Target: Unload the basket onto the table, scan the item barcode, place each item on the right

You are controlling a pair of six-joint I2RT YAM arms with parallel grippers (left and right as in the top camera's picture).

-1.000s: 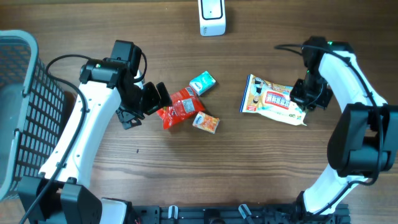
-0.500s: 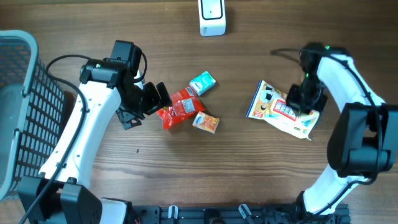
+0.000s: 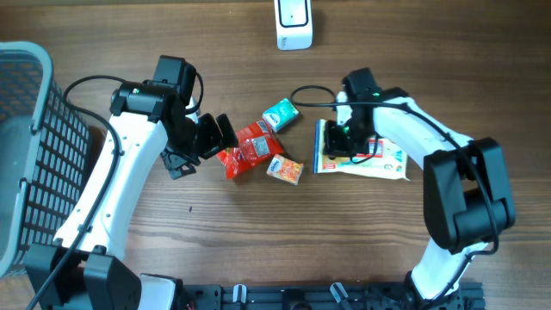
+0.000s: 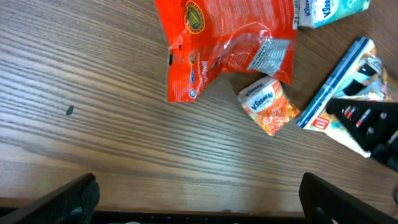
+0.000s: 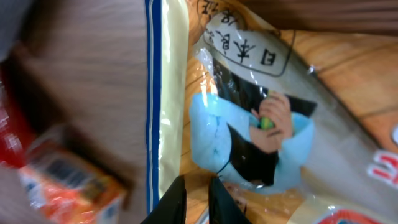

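The item, a flat cream snack packet [image 3: 379, 158] with a blue edge and a cartoon figure, lies right of centre. My right gripper [image 3: 349, 141] is over its left end, jaws almost together and sliding over the film. In the right wrist view the two black fingers [image 5: 198, 190] stand on the packet [image 5: 249, 118] below the blue figure. No barcode shows on it. The white scanner [image 3: 294, 24] stands at the far edge. My left gripper [image 3: 213, 136] hovers open beside a red bag [image 3: 251, 146], nothing between its fingers [image 4: 199, 190].
An orange tissue pack [image 3: 285, 170] lies just left of the packet, and a teal pack [image 3: 281, 114] sits above the red bag. A dark wire basket [image 3: 34, 129] stands at the left edge. The left wrist view shows the red bag [image 4: 224, 43] and orange pack [image 4: 268, 106] ahead.
My right gripper has swung left across the table, sliding over the snack packet and shifting it a little towards the orange pack. The left arm has not moved.
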